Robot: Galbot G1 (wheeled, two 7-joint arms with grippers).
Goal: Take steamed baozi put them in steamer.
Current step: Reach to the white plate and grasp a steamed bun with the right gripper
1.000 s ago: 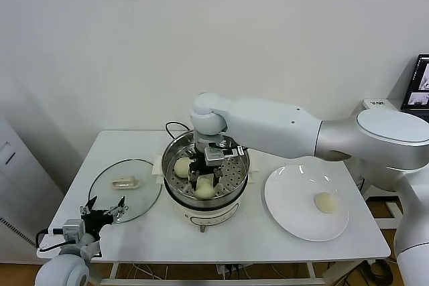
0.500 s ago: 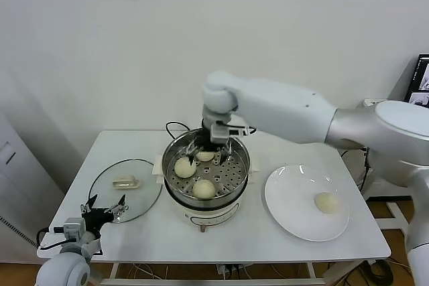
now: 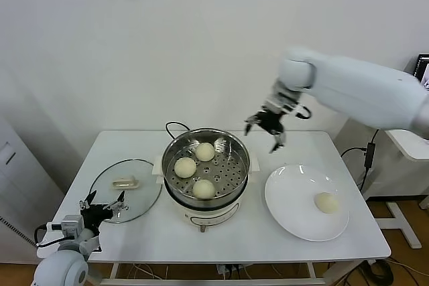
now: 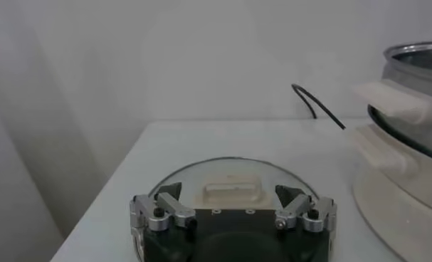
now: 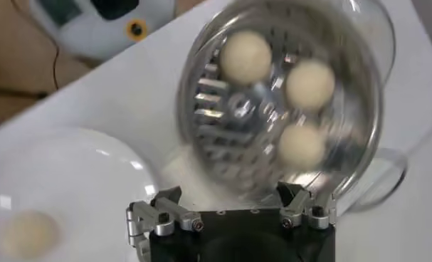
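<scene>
Three steamed baozi (image 3: pixel 194 168) lie in the steamer (image 3: pixel 171 153) at frame centre; a fourth (image 3: pixel 326 201) rests on the white plate (image 3: pixel 288 199), lower right. Right gripper (image 3: pixel 265 129) hovers above between them, jaws wide, empty. Left gripper (image 3: pixel 103 203), lower left, jaws wide

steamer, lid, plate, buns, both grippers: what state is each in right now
steamer: uncovered, three buns inside
glass lid: off, flat on the table
plate: holds one bun
right gripper: jaws open, empty, raised between steamer and plate
left gripper: jaws open, empty, at lid's edge
</scene>
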